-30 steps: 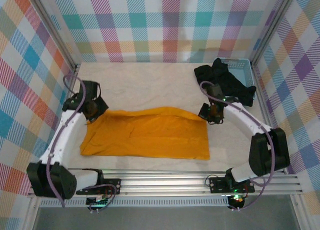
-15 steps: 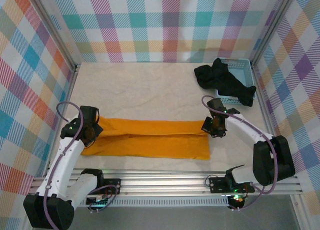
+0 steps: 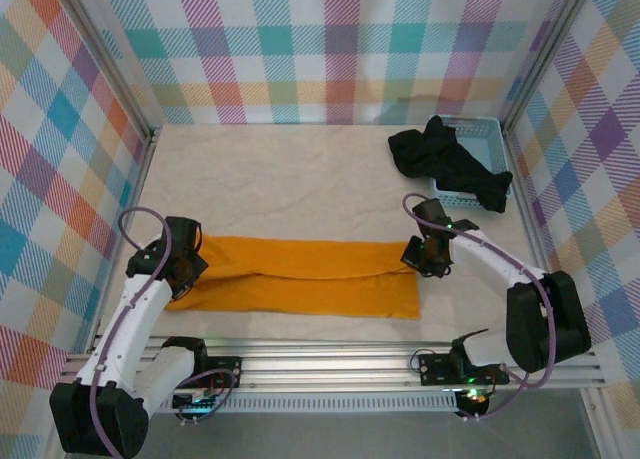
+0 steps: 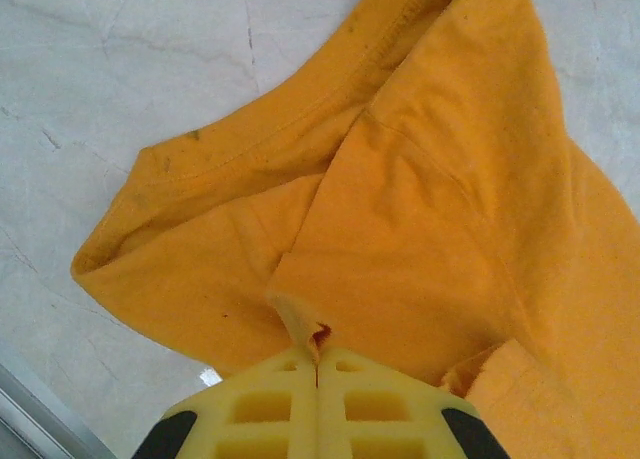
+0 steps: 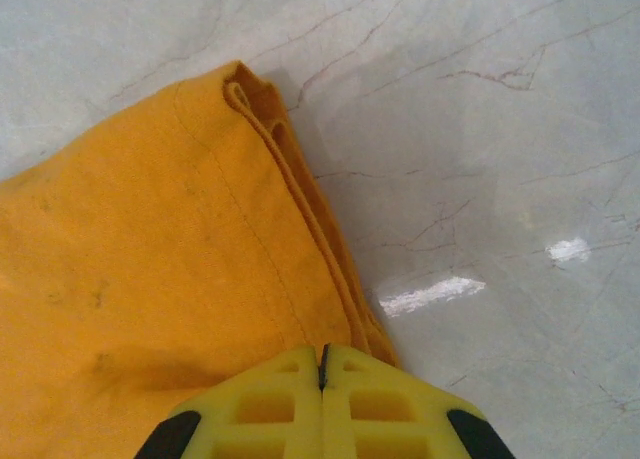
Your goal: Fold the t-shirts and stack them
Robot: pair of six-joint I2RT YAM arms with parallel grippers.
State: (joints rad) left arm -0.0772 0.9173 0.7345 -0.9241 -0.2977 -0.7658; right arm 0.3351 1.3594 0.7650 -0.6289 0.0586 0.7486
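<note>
From above I saw the orange t-shirt (image 3: 300,279) lying on the desk (image 3: 280,179) as a long, flat band, with an upper layer doubled over the lower one. My left hand (image 3: 192,269) sat at its left end and my right hand (image 3: 416,257) at its far right corner, the right one low, the left one raised higher over the desk. The black t-shirts (image 3: 450,164) lay heaped half over the light blue basket (image 3: 482,127) in the far right corner.

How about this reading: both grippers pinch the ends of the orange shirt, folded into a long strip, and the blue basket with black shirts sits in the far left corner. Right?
Not quite. The blue basket with the black shirts sits in the far right corner, as the top external view shows. The rest holds: the left gripper and the right gripper pinch the ends of the orange shirt, folded into a long strip.
</note>
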